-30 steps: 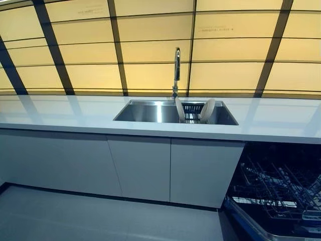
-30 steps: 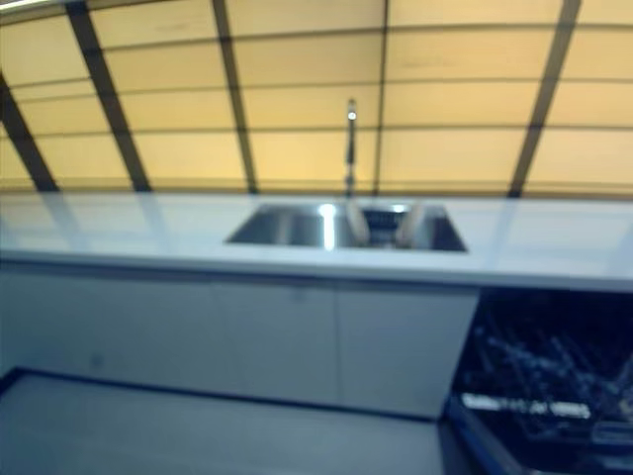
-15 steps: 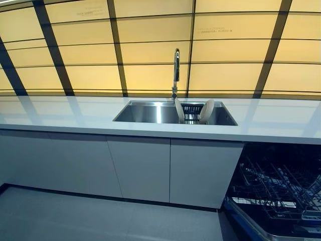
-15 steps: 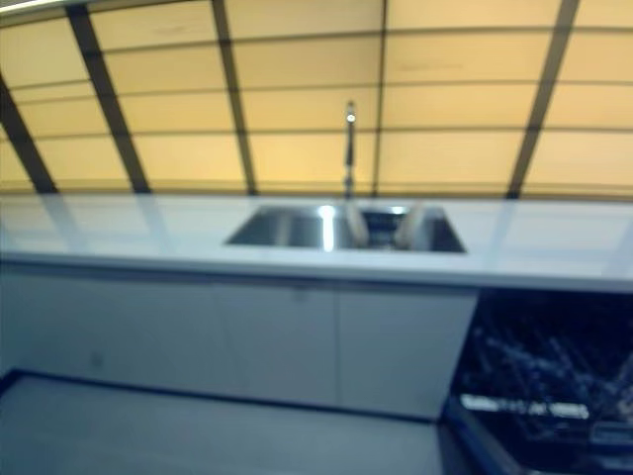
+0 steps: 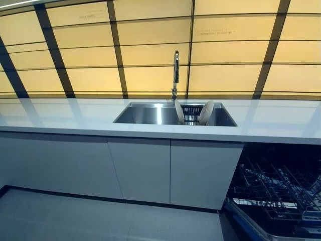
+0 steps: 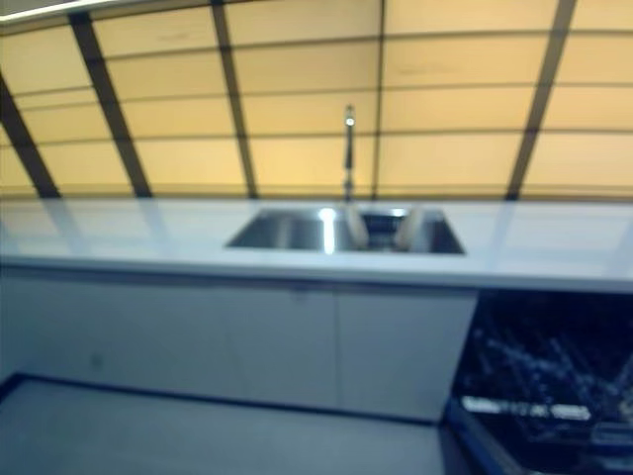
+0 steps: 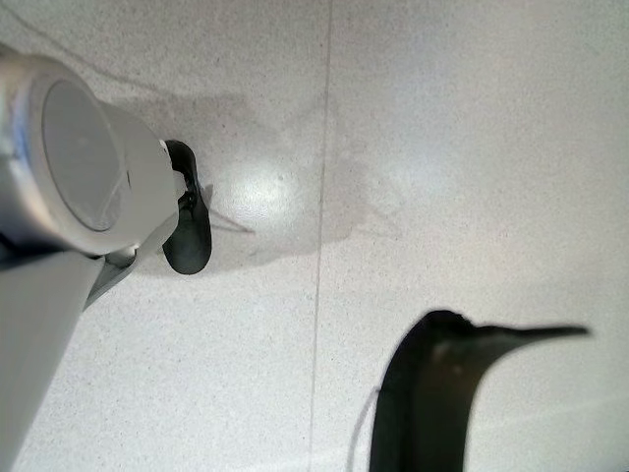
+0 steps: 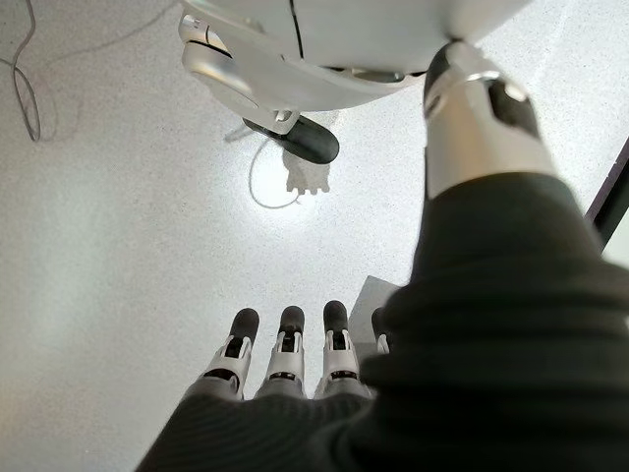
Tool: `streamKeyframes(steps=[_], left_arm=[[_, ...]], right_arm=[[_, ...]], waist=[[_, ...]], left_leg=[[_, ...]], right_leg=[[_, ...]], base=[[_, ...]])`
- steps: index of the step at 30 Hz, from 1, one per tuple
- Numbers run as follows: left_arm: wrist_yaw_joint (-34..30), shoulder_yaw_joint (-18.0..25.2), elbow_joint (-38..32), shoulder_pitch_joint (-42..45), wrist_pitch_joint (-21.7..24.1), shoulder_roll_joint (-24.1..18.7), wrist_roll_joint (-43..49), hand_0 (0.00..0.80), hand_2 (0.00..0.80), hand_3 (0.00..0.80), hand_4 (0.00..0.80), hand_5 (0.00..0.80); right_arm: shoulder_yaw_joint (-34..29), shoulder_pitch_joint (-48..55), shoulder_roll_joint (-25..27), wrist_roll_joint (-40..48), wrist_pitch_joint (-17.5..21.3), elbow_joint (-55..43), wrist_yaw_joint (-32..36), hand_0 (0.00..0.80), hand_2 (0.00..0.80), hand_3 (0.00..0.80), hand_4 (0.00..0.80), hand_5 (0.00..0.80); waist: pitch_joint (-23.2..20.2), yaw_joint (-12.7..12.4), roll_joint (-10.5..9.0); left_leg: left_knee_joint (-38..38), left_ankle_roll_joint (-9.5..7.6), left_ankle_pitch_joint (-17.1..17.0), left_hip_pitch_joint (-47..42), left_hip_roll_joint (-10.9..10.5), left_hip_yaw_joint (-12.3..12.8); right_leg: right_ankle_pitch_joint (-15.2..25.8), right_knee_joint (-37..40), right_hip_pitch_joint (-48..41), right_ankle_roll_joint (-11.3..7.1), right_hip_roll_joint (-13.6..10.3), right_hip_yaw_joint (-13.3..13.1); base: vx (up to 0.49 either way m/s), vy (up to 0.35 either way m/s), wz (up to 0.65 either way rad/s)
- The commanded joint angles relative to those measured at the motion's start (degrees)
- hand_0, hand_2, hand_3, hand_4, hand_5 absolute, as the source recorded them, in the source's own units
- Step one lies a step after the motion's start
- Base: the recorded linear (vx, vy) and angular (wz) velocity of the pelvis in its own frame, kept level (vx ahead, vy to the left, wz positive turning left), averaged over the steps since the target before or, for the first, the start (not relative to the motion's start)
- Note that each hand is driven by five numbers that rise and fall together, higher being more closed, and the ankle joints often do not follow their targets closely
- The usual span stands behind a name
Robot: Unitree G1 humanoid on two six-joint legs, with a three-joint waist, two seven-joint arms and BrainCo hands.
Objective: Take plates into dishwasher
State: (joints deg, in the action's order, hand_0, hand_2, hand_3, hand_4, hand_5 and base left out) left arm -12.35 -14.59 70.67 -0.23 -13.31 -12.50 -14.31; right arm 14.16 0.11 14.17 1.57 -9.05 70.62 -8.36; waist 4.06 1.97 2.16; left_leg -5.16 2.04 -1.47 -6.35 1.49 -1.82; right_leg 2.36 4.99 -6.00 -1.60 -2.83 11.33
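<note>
Two pale round plates [image 5: 206, 111] on edge in the sink [image 5: 145, 113]. Right hand [image 8: 462, 413] hanging loose, fingers straight, holding nothing; left hand empty too, whether open or closed impossible to tell.

faucet [image 5: 176, 70] stands over sink [image 5: 145, 113] w/ plates [image 5: 206, 111].

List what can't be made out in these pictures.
- Sink floor: hidden by its front rim, eye views.
- Plates: lower parts hidden in the sink.
- Dishwasher rack: cut off by the edge.
- Left hand: most of its fingers are outside its wrist view.
- Right hand: holds nothing.
</note>
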Motion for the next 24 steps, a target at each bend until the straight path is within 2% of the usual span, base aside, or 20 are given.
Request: streamKeyframes(steps=[1,5,11,15,16,17,18,19,20,21,22,23,24], left_arm=[[0.8,-0.08,2.51,-3.97,-0.19,-0.37,1.75,0.0,0.0,0.0,0.0,0.0],[1.7,-0.28,1.98,-4.09,-0.28,-0.64,2.29,0.0,0.0,0.0,0.0,0.0],[3.13,-1.33,1.74,-4.59,0.21,-1.0,4.28,0.0,0.0,0.0,0.0,0.0],[5.76,-1.23,0.88,-5.51,1.69,-1.29,2.11,0.0,0.0,0.0,0.0,0.0],[6.96,-0.61,0.48,-5.6,2.8,-1.16,1.09,0.0,0.0,0.0,0.0,0.0],[7.59,-0.18,0.13,-5.73,3.68,-1.14,0.75,0.0,0.0,0.0,0.0,0.0],[7.87,0.18,-0.15,-5.7,4.62,-1.09,0.08,0.0,0.0,0.0,0.0,0.0],[7.95,0.28,-0.22,-5.63,4.96,-1.05,-0.33,0.0,0.0,0.0,0.0,0.0],[8.21,0.73,-0.32,-5.4,5.66,-0.9,-1.04,0.0,0.0,0.0,0.0,0.0],[8.25,0.8,-0.33,-5.37,5.74,-0.87,-1.16,0.0,0.0,0.0,0.0,0.0],[8.22,1.16,-0.32,-5.12,6.09,-0.74,-1.66,0.0,0.0,0.0,0.0,0.0],[7.97,2.53,0.62,-4.25,6.92,-0.34,-2.44,0.0,0.0,0.0,0.0,0.0],[8.08,2.9,0.97,-3.91,7.06,-0.29,-2.59,0.0,0.0,0.0,0.0,0.0]], right_arm=[[1.08,-4.47,0.27,-2.51,0.46,3.37,0.05,0.0,0.0,0.0,0.0,0.0],[1.5,-5.14,0.64,-1.52,2.02,2.71,0.14,0.0,0.0,0.0,0.0,0.0],[1.83,-5.58,0.92,-0.66,2.31,1.93,0.32,0.0,0.0,0.0,0.0,0.0],[2.17,-6.37,1.61,0.07,1.0,1.42,1.19,0.0,0.0,0.0,0.0,0.0],[2.46,-6.54,1.84,-0.19,0.85,1.25,1.0,0.0,0.0,0.0,0.0,0.0],[2.71,-6.58,2.13,-0.06,0.56,0.86,0.88,0.0,0.0,0.0,0.0,0.0],[3.11,-6.51,2.5,0.43,0.42,0.59,0.88,0.0,0.0,0.0,0.0,0.0],[3.27,-6.47,2.64,0.69,0.37,0.55,0.88,0.0,0.0,0.0,0.0,0.0],[3.37,-6.27,2.94,1.2,0.29,0.53,0.88,0.0,0.0,0.0,0.0,0.0],[3.38,-6.25,2.99,1.28,0.24,0.53,0.89,0.0,0.0,0.0,0.0,0.0],[3.3,-6.08,3.15,1.45,-0.08,0.63,0.83,0.0,0.0,0.0,0.0,0.0],[2.48,-5.47,3.14,1.39,-0.61,1.85,0.28,0.0,0.0,0.0,0.0,0.0],[2.14,-5.35,3.01,1.86,-0.36,2.58,0.02,0.0,0.0,0.0,0.0,0.0]], waist=[[1.73,-2.14,-1.62],[2.13,-2.37,-1.52],[2.55,-2.22,-1.68],[3.69,-2.04,-1.93],[4.51,-1.93,-2.67],[5.32,-2.04,-3.39],[6.44,-2.47,-3.91],[6.71,-2.61,-3.87],[7.61,-3.1,-3.95],[7.61,-3.12,-3.81],[8.24,-3.49,-3.63],[9.59,-4.8,-2.11],[9.99,-5.29,-1.31]], left_leg=[[0.21,-3.62,2.97,-0.07,-4.11,4.84],[0.64,-3.69,2.95,0.21,-4.18,4.5],[1.97,-4.02,3.3,0.87,-4.15,4.16],[6.96,-4.04,4.8,2.75,-4.07,3.14],[12.83,-3.66,6.45,4.69,-3.9,3.6],[19.41,-2.98,5.91,7.37,-3.61,4.09],[27.65,-2.12,3.46,11.95,-3.62,3.9],[29.75,-1.9,2.72,13.59,-3.59,3.65],[34.68,-1.24,0.11,17.27,-4.01,4.14],[35.46,-1.13,-0.04,17.98,-3.92,4.07],[36.93,-0.62,-1.8,20.21,-3.91,4.64],[31.79,0.7,-5.78,24.21,-2.77,5.86],[26.91,1.23,-7.82,23.93,-1.88,6.12]], right_leg=[[-3.39,-3.43,1.27,-1.97,1.25,-1.85],[-3.7,-3.98,1.47,-1.74,1.25,-1.85],[-4.72,-5.69,2.26,-1.1,1.64,-2.29],[-5.72,-7.97,3.56,0.07,1.77,-2.62],[-6.5,-9.43,4.02,1.07,1.27,-2.76],[-6.63,-10.11,4.22,1.74,0.64,-2.71],[-6.69,-10.89,4.44,2.52,0.17,-2.61],[-6.76,-11.22,4.64,2.77,0.22,-2.53],[-6.79,-11.74,4.52,3.29,0.23,-2.65],[-6.83,-11.9,4.68,3.38,0.4,-2.61],[-6.92,-12.15,4.38,3.62,0.65,-2.8],[-7.56,-12.09,2.5,3.48,2.21,-3.64],[-7.94,-11.91,1.36,3.24,3.03,-3.98]], base=[[0.0,0.0,0.0],[0.0,0.0,0.0],[0.004,-0.031,0.0],[-0.002,-0.058,0.05],[0.003,-0.064,0.14],[-0.021,-0.088,0.23],[-0.027,-0.072,0.35],[-0.02,-0.075,0.51],[-0.001,-0.04,0.56],[0.031,-0.042,0.34],[0.203,0.008,0.11],[0.321,0.035,-0.02],[0.502,0.092,0.07]])
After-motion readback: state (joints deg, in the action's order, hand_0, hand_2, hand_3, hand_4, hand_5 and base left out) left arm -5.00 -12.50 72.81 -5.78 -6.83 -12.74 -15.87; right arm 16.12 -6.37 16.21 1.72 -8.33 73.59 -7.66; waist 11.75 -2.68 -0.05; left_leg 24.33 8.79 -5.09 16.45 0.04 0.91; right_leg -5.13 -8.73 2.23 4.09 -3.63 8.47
